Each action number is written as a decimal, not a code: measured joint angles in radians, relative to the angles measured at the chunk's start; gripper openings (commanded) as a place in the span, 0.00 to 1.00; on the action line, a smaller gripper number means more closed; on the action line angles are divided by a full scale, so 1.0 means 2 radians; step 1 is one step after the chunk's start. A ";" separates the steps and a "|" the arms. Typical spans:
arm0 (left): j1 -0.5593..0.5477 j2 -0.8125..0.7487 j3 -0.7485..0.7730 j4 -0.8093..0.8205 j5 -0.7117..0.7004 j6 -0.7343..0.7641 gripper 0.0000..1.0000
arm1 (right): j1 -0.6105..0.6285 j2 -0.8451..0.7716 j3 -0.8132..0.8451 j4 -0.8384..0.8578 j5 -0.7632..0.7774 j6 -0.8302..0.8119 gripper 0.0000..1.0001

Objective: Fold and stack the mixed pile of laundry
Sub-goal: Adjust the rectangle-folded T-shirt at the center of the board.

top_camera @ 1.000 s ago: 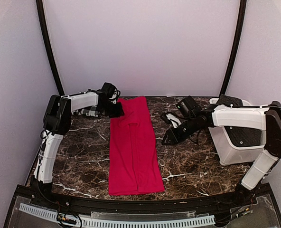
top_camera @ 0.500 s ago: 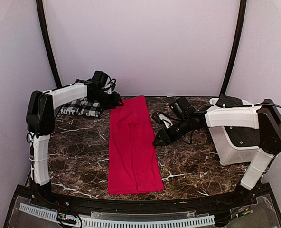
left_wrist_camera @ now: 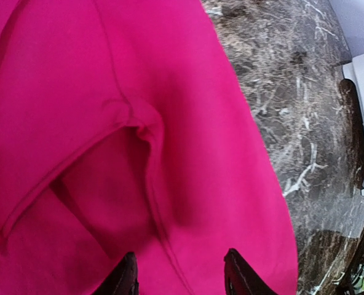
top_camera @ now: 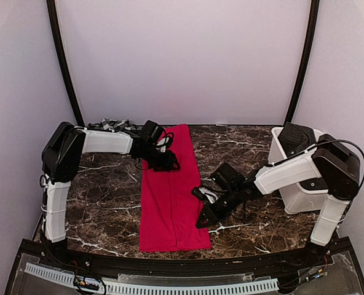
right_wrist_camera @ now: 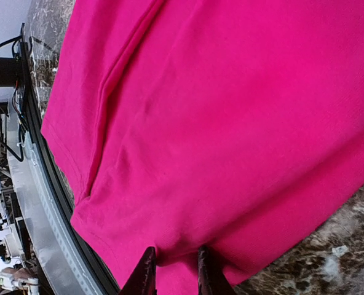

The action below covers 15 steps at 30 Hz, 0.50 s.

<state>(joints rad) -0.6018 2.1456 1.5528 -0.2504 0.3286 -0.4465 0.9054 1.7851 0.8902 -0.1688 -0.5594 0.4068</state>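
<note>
Bright red garment (top_camera: pixel 170 196) on brown, white-veined table (top_camera: pixel 108 196).

Nothing to read anywhere at the moment, folks. The checked garment (top_camera: pixel 110 125) is just a thin sliver left of centre in the top view, far too small to make out a single letter. The red garment (top_camera: pixel 170 190) fills both wrist views, and all it shows there is plain cloth and seams.
</note>
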 measured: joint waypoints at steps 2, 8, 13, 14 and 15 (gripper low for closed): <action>0.005 0.015 0.000 0.004 -0.004 -0.002 0.46 | 0.008 -0.003 -0.012 0.023 -0.003 0.012 0.19; 0.018 0.050 0.040 0.007 -0.003 -0.006 0.45 | 0.051 -0.002 -0.038 0.085 -0.010 0.047 0.17; 0.022 0.061 0.059 0.002 0.002 -0.005 0.46 | 0.072 -0.009 -0.046 0.090 -0.004 0.065 0.23; 0.022 0.062 0.061 -0.002 0.003 -0.005 0.49 | 0.073 -0.016 -0.047 0.079 0.002 0.066 0.26; 0.023 0.062 0.063 -0.006 0.002 -0.004 0.50 | 0.074 -0.026 -0.047 0.064 0.009 0.066 0.29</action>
<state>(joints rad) -0.5564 2.2688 1.6783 -0.2619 0.3336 -0.4541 1.0527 1.7340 0.7963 -0.0414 -0.5411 0.5381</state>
